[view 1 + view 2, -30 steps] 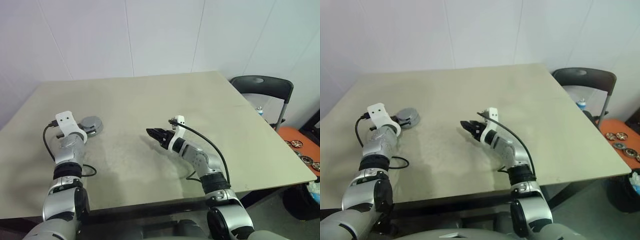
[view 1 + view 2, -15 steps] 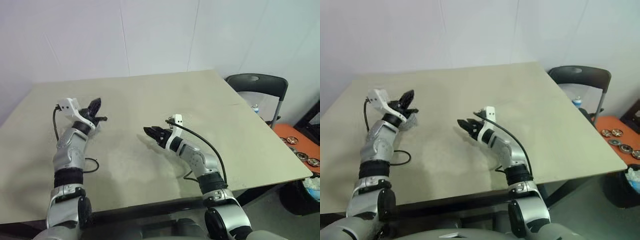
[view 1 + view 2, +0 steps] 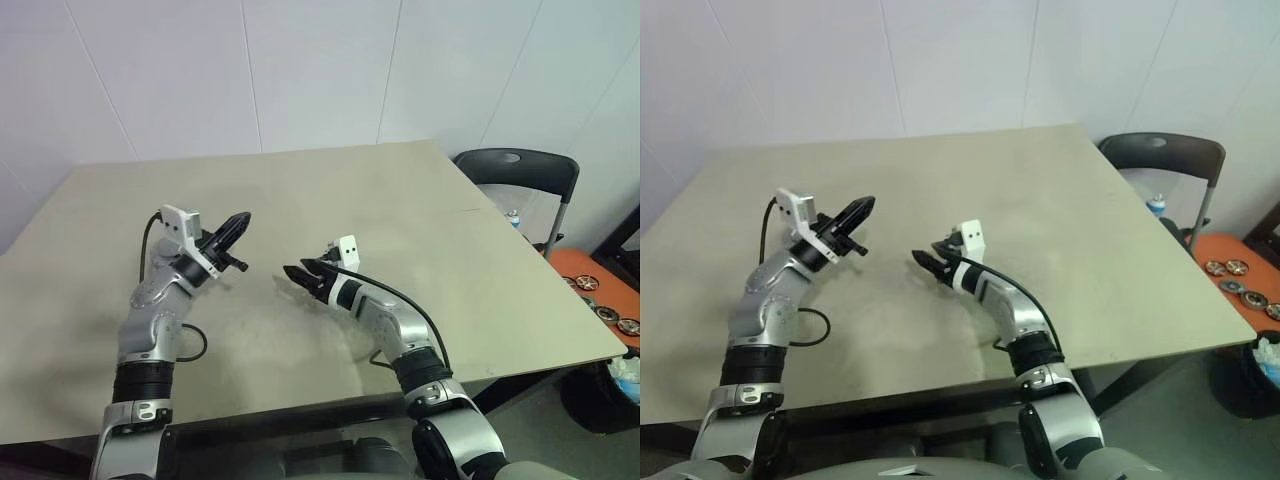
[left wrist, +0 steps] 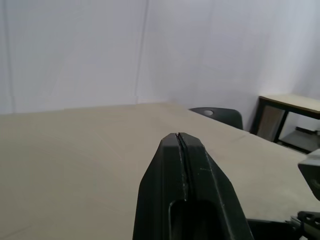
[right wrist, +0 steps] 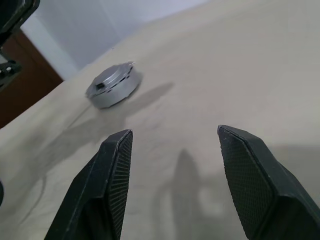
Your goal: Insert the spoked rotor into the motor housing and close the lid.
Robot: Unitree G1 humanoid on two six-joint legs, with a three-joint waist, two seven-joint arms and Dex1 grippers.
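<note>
Black fingers of the left gripper (image 3: 238, 221) press together on nothing, raised above the beige table (image 3: 480, 260) at the left. Just right of it the right gripper (image 3: 291, 274) stands spread and empty, low over the tabletop (the silver round motor housing (image 5: 113, 85) lies beyond its fingers).

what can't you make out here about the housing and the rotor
- Motor housing: in the eye views the left gripper and its arm cover it. In the right wrist view its top hides the inside.
- Round parts on the orange surface, eye views: too small to tell whether any is the spoked rotor.
</note>
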